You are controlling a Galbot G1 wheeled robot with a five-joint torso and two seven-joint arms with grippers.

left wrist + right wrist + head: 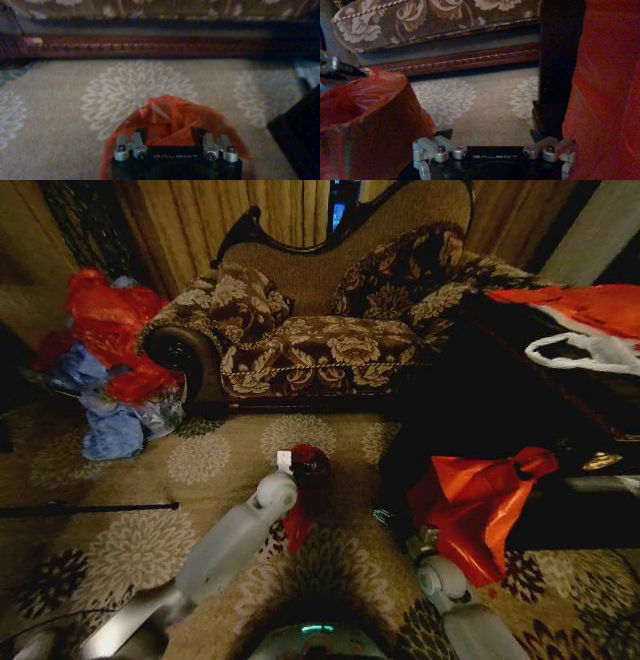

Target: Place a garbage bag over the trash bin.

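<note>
The thin, glossy, crinkly red plastic garbage bag [308,480] sits on the patterned carpet [200,470] in front of the floral brown sofa [330,330], draped over the small black cylindrical trash bin [313,472] so that only dark patches of the bin show through the red film. A loose tail of the bag hangs down the near side.

The left gripper [284,465] is at the bin's left edge; in the left wrist view its fingers [131,144], still apart, are closing on a bunched, wrinkled peak of the red plastic [170,120] between them.

The right gripper [420,542] hangs low on the right, just beside the larger orange-red bag [475,500] that leans against the dark wooden counter [520,410]. From its wrist view the fingers [435,148] stand spread apart with nothing between them, the bagged bin [365,116] close on one side.

A heap of red and blue bags [105,370] lies at the far left.
</note>
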